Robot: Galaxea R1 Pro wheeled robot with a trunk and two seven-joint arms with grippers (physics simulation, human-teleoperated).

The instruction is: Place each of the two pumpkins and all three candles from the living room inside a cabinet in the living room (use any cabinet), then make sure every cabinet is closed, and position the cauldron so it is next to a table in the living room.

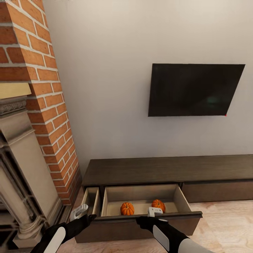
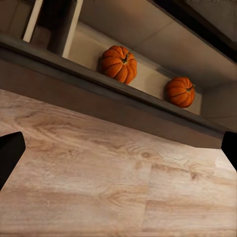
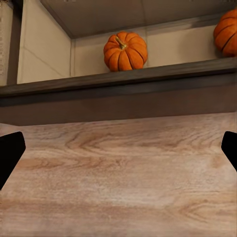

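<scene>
Two pumpkins sit inside the pulled-out drawer [image 1: 175, 196] of the cabinet [image 1: 168, 170], the long low dark-brown unit under the black TV [image 1: 195, 89] on the off-white wall. Left pumpkin [image 1: 127, 208] and right pumpkin [image 1: 158, 205] rest on the pale drawer floor near its front edge, apart from each other, stems up. A narrower drawer [image 1: 90, 200] just left of it is also pulled out; you can't tell what's in it. The cabinet's right section looks closed.

Your left gripper [image 1: 79, 212] hangs low in front of the narrow drawer, beside the brick fireplace [image 1: 42, 91]. Its wrist view looks across the wood-plank floor [image 2: 113, 173] at the drawer front with both pumpkins beyond; dark fingertips [image 2: 10, 153] sit at opposite edges of that picture, so the fingers are spread wide with nothing between them.

Your right gripper [image 1: 154, 211] is at the front rim of the big drawer, just beside the right pumpkin; contact with the rim can't be told. Its wrist view shows fingertips [image 3: 10, 153] far apart too, empty, floor between them, one pumpkin centred beyond the drawer front and the other at the picture's edge.
</scene>
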